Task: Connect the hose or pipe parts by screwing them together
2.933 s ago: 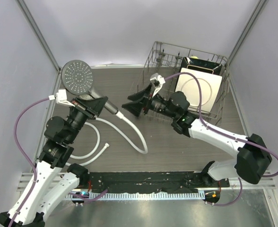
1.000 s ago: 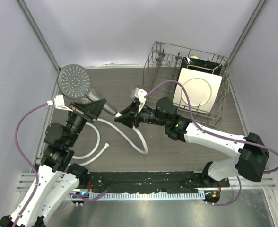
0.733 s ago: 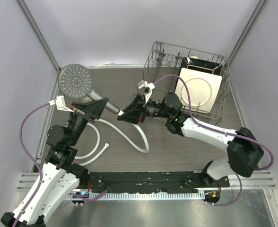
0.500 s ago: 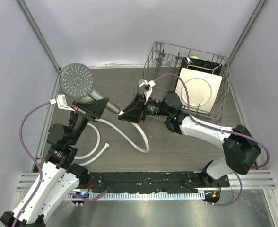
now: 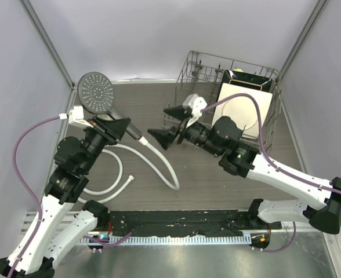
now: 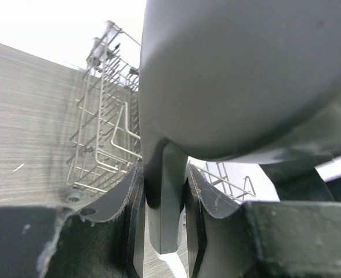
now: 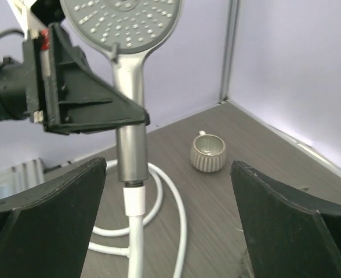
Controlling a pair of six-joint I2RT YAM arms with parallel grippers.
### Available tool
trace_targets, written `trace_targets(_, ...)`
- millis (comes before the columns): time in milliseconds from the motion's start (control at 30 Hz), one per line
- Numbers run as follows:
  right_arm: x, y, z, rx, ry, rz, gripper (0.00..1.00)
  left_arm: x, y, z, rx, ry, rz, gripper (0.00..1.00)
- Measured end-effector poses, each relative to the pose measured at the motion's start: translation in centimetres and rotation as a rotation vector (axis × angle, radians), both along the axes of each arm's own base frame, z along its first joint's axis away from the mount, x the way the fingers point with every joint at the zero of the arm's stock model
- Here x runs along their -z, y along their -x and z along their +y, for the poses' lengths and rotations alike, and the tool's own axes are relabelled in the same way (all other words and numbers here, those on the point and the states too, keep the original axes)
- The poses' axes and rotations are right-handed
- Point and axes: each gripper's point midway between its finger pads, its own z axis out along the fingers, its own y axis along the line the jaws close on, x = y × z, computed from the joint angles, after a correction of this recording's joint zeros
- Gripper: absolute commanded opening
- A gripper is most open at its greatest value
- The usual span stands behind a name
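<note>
The grey shower head [image 5: 95, 92] is held up off the table, its perforated face [image 7: 124, 20] turned toward the right wrist camera. My left gripper [image 5: 111, 126] is shut on its straight handle [image 6: 164, 191]. The white hose [image 5: 162, 165] hangs from the handle's lower end, its white end nut [image 7: 133, 200] seated against the handle's thread. From there it loops over the table to the left [image 5: 117, 174]. My right gripper [image 5: 163, 124] stands open a short way right of that joint, with its fingers [image 7: 49, 214] on either side of it and touching nothing.
A wire dish rack [image 5: 188, 63] with a square white plate [image 5: 249, 110] stands at the back right, just behind the right wrist. A small ribbed grey cup [image 7: 208, 153] sits on the table beyond the hose. Grey walls close in the left, back and right.
My right gripper was shut on the hose's end nut at the handle; it has opened wide and moved up. The shower head has tilted slightly in the left gripper.
</note>
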Motion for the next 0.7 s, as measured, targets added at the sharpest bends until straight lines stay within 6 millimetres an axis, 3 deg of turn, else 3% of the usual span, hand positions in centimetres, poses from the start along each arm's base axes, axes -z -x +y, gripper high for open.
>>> trace_targets(100, 0.2, 1.5, 0.7, 0.073, 0.087, -0.083, 0.94, 0.2, -0.5, 0.4, -0.033, -0.015, 0.038, 0.0)
trace_targets(267, 2.9, 2.6, 1.8, 0.17, 0.265, -0.163, 0.91, 1.0, -0.9, 0.9, -0.07, -0.035, 0.088, 0.0)
trace_targets(433, 5.2, 2.5, 3.8, 0.245, 0.397, -0.203, 0.82, 1.1, -1.3, 1.0, -0.085, -0.047, 0.125, 0.0)
trace_targets(700, 8.2, 2.3, 5.5, 0.31, 0.523, -0.242, 0.78, 1.7, -1.2, 1.2, -0.097, -0.038, 0.16, 0.0)
